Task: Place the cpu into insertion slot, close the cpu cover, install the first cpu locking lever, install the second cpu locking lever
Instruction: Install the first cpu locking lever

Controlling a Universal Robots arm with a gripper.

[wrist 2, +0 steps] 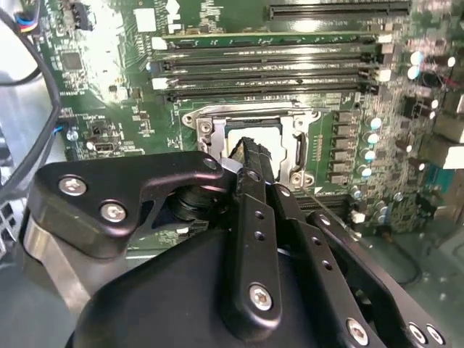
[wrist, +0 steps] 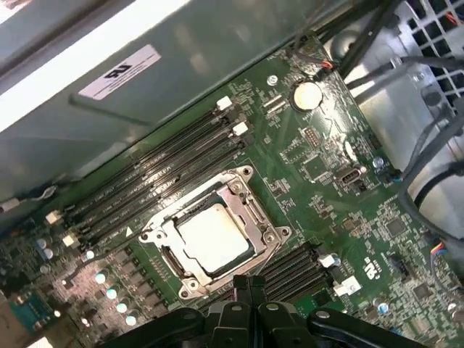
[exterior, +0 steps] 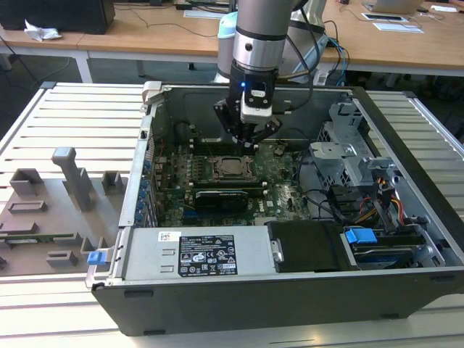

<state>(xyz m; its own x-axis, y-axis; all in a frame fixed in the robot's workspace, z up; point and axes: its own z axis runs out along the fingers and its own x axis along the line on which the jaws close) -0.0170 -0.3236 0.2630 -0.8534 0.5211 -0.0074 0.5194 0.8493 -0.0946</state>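
Observation:
The cpu [wrist: 214,236], a flat silver square, lies in the insertion slot [wrist: 168,262] on the green motherboard. It shows in the exterior view as a pale square [exterior: 230,168] in the middle of the open computer case. The cpu cover [wrist: 255,212], a silver frame, lies flat around the chip. My gripper [exterior: 249,143] hangs just above the slot's far edge, black fingers shut together with nothing between them. In both wrist views the gripper tips [wrist 2: 246,148] [wrist: 250,283] sit close over the slot's rim. I cannot make out the locking levers clearly.
Long black memory slots [wrist: 156,174] run beside the socket. Case walls [exterior: 148,145] ring the board. Cables [wrist: 428,167] and a drive cage [exterior: 348,148] stand at the exterior view's right, and a labelled power supply [exterior: 206,254] is in front. A grey fixture board [exterior: 51,210] lies on the exterior view's left.

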